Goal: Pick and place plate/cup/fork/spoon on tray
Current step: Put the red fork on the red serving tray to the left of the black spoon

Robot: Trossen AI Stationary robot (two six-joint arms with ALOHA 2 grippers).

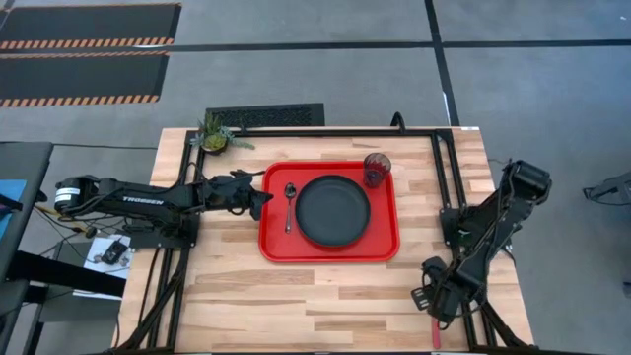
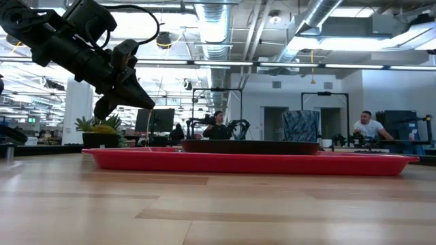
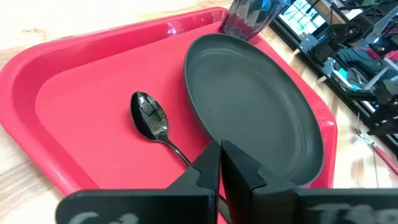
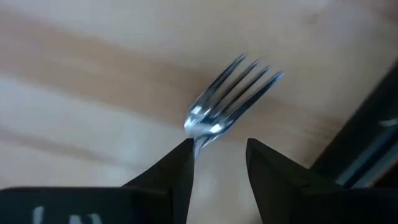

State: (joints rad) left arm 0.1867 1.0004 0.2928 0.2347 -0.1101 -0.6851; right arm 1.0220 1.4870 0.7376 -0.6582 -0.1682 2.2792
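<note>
Table holds one tray [image 1: 329, 252], plate [image 1: 333, 211], cup [image 1: 377, 168], spoon [image 1: 290, 205].

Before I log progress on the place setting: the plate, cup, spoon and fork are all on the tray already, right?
Not quite. The plate, cup and spoon are on the tray, but the fork is not: the right wrist view shows it over bare wood at the right gripper.

Red tray [image 2: 252, 162] (plate [image 2: 249, 146] aboard)
</note>
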